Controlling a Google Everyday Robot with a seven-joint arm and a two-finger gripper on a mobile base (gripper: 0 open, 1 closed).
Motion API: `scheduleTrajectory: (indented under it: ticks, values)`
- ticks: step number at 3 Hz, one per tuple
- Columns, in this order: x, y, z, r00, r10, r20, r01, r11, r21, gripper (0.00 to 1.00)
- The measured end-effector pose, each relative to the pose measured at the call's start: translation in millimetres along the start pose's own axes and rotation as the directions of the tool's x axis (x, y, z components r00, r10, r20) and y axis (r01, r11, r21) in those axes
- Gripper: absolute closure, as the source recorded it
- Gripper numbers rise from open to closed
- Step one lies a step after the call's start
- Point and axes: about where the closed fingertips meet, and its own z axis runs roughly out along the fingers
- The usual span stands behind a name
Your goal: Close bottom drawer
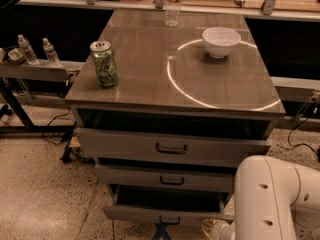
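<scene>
The bottom drawer [145,213] is the lowest of three grey cabinet drawers. It stands pulled out, with its dark inside showing behind the short front panel. Its small dark loop handle [170,220] is at the panel's middle. My gripper [161,231] shows as a pale shape near the picture's bottom edge, to the right of that handle. My white arm [272,199] fills the lower right corner.
The middle drawer [171,179] and top drawer [171,147] stick out slightly. On the cabinet top stand a green can [104,63], a white bowl [221,41] and a clear bottle [172,4]. A side shelf with small bottles [26,49] is at left. Cables lie on the floor.
</scene>
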Motion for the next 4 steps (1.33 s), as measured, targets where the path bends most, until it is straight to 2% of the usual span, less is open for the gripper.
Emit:
scheduleTrajectory:
  ticks: [1,2,3,4]
  values:
    - [4.5,-10.7,7.9,1.000,0.011,0.020,-0.012,0.9988,0.047,1.00]
    - [-9.0,-31.3,8.8,0.997,0.013,0.071,-0.021,0.9939,0.108,1.00]
    - [-34.8,-58.5,12.1,0.990,0.011,0.137,-0.035,0.9843,0.173,1.00]
    - [-65.7,-77.3,25.9,0.979,0.009,0.202,-0.052,0.9765,0.209,1.00]
